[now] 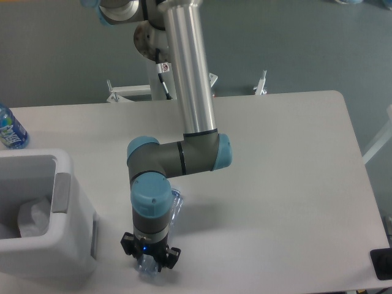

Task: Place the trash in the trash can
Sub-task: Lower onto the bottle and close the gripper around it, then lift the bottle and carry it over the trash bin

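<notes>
Hand [150, 264] straddling crushed bottle [174, 205] on table [282, 184]; grip unclear.

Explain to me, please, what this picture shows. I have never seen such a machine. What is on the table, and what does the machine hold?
This is one robot arm, seen by a single fixed camera from above. At its end sits a pincer with two fingers, pointing down at the white table. Under it lies a crushed clear bottle, partly hidden by the arm. The pincer stands around the bottle's near end; whether it grips it already, I cannot tell. On the left stands a white trash can, with a crumpled wrapper inside. A water bottle with a blue label stands at the far left edge.
</notes>
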{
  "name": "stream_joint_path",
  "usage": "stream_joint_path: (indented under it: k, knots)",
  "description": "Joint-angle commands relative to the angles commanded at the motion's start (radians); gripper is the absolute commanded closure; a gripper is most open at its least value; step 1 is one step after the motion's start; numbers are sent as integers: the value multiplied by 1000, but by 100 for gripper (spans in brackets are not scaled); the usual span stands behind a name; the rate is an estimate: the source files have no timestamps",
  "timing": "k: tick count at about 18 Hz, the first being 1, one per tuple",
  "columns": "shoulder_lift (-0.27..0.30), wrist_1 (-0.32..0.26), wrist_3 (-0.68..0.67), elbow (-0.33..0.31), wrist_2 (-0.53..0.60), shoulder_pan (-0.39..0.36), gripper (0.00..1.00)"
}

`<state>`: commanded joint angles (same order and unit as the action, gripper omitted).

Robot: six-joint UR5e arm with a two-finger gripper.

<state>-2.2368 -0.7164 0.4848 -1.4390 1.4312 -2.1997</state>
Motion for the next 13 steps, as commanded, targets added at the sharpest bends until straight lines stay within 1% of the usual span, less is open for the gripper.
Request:
stream_joint_path:
  k: [2, 3, 6, 9, 11, 13]
  knots:
    - [55, 23, -41, 18, -5, -18, 43]
    - [72, 40, -81, 38, -9, -28, 43]
    - [80, 101, -216, 109, -20, -31, 43]
    - [92, 190, -300, 156, -20, -34, 43]
    - [121, 199, -369, 183, -20, -31, 43]
    - [154, 201, -403, 195, -23, -20, 43]
